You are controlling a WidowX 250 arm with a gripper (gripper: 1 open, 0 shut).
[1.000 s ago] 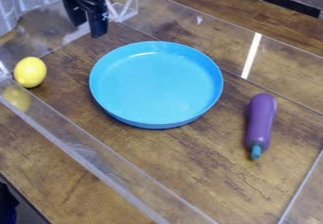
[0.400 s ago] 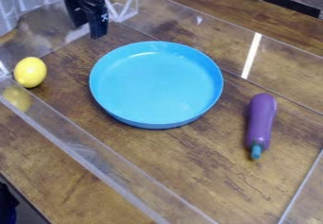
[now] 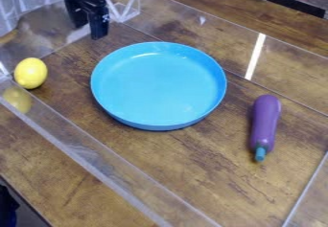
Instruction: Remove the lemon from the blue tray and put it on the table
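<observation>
The lemon (image 3: pixel 31 73) is small, bright yellow and roundish, and lies on the wooden table (image 3: pixel 193 173) at the far left, apart from the blue tray. The blue tray (image 3: pixel 157 84) is a wide round shallow dish in the middle of the view and holds nothing. My black gripper (image 3: pixel 88 24) hangs at the top left, behind the tray and further back than the lemon. It points down, its fingers stand open and nothing is between them.
A purple eggplant (image 3: pixel 263 125) with a teal stem lies on the table to the right of the tray. Clear acrylic panels edge the table at the left (image 3: pixel 58 125) and at the back.
</observation>
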